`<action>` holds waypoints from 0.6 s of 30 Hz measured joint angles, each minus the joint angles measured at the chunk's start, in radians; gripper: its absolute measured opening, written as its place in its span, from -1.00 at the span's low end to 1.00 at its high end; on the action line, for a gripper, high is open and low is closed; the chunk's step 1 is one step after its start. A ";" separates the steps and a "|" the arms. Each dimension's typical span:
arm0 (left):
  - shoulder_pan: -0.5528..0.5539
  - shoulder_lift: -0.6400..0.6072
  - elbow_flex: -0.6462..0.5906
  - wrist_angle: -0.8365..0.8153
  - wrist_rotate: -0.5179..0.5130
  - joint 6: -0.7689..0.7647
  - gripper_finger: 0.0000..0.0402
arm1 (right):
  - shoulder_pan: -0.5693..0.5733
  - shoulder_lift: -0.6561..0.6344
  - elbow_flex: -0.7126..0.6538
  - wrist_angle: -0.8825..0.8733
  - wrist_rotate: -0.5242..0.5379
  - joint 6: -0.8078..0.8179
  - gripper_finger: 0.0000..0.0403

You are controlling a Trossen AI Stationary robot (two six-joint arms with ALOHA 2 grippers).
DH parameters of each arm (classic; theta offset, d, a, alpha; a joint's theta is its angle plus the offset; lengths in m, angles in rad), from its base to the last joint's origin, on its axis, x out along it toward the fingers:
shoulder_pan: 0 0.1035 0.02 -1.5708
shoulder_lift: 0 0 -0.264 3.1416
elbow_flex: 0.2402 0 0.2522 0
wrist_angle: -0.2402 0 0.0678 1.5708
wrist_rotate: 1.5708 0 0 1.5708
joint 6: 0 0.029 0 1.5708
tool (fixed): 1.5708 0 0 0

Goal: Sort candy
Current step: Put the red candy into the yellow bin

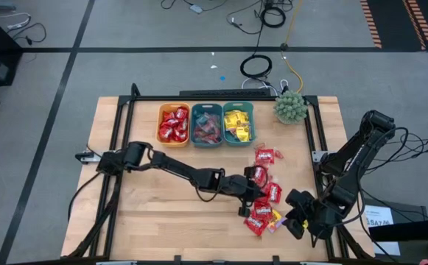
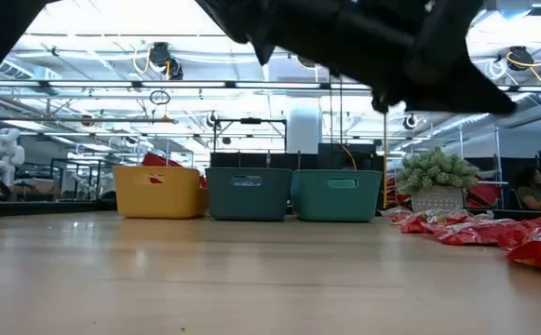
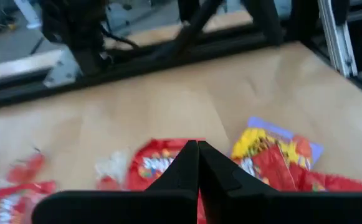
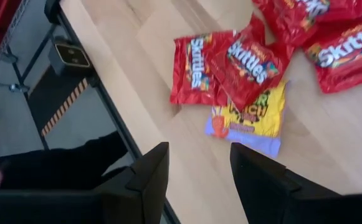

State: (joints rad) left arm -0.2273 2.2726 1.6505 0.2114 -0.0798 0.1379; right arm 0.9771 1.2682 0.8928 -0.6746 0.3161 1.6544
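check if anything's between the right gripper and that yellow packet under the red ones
Nothing visible stands on the bare wood between the open right gripper and the yellow packet. But red packets overlap the yellow packet's far end, so only its near part is exposed. The left gripper hovers over the same pile.

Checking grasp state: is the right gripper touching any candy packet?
Apart. The right wrist view shows the right gripper open over bare table, short of the yellow packet.

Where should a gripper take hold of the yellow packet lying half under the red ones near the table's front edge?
Grip the yellow packet by its exposed pale end, coming from the table-edge side where the right gripper hovers open. Red Skittles packets overlap its other end, so that free edge is probably the only clear part.
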 joint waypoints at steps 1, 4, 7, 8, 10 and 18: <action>0.002 -0.009 0.000 -0.001 -0.003 0.000 -0.98 | 0.000 0.000 0.000 0.000 0.004 -0.002 -0.20; 0.007 -0.020 0.002 -0.011 -0.005 -0.008 -0.92 | 0.000 0.000 0.000 0.000 0.007 -0.009 -0.20; 0.012 -0.014 0.000 -0.033 -0.004 -0.098 -0.79 | 0.000 0.000 0.000 0.001 0.007 -0.007 -0.20; 0.013 -0.014 0.000 -0.034 -0.004 -0.132 -0.73 | 0.000 0.000 0.000 0.001 0.007 -0.004 -0.20; 0.019 -0.016 0.000 -0.031 -0.001 -0.178 -0.58 | 0.000 0.000 0.000 0.001 0.006 -0.001 -0.20; 0.029 0.009 0.001 -0.039 0.003 -0.176 0.09 | 0.000 0.000 0.000 0.007 0.000 0.009 -0.20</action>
State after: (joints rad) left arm -0.1979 2.2817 1.6517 0.1721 -0.0770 -0.0383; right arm 0.9771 1.2682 0.8928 -0.6680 0.3164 1.6629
